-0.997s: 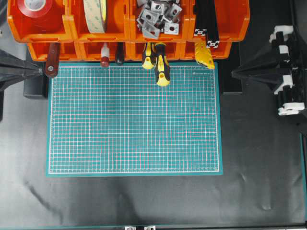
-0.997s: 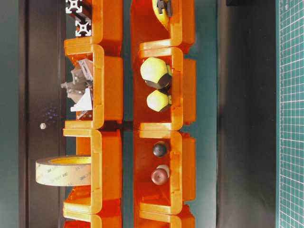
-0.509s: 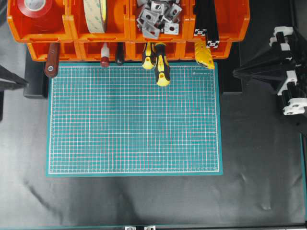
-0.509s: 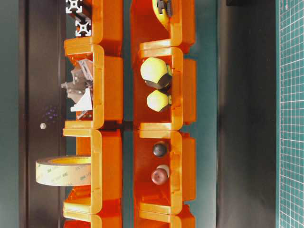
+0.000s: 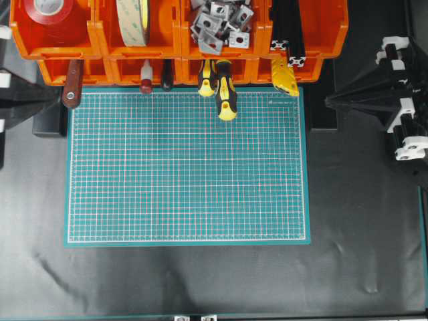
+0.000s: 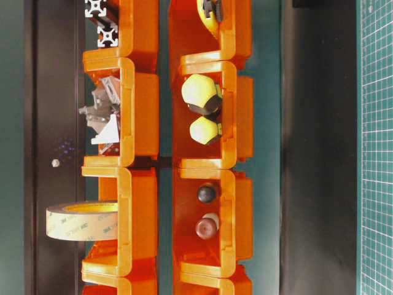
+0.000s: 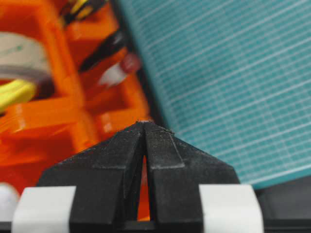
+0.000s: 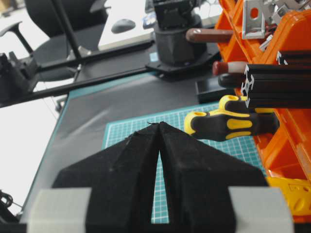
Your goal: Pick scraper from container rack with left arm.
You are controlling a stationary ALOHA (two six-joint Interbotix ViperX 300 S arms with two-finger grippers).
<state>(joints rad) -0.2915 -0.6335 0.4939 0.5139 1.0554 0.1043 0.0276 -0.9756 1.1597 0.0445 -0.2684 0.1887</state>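
The scraper (image 5: 72,85) lies in the leftmost lower bin of the orange container rack (image 5: 177,47). Its reddish-brown handle with the metal-ringed hole juts toward the green mat (image 5: 187,167). That handle (image 8: 209,35) also shows at the back of the right wrist view. My left arm (image 5: 15,100) sits at the left edge, its gripper tip close beside the handle. In its wrist view the left gripper (image 7: 145,124) is shut with nothing in it, over blurred orange bins; the scraper does not show there. My right gripper (image 5: 328,101) rests at the right, shut and empty (image 8: 159,124).
Two yellow-and-black screwdrivers (image 5: 221,87) and a red-knobbed tool (image 5: 146,79) stick out of neighbouring lower bins. Upper bins hold tape rolls (image 5: 134,20), grey brackets (image 5: 217,23) and black profiles (image 5: 287,30). A black block (image 5: 50,119) stands left of the mat.
The left gripper, whose tip pointed right beside the scraper handle a second ago, has drawn back and returned close beside it. The right arm shifted slightly, then held still.
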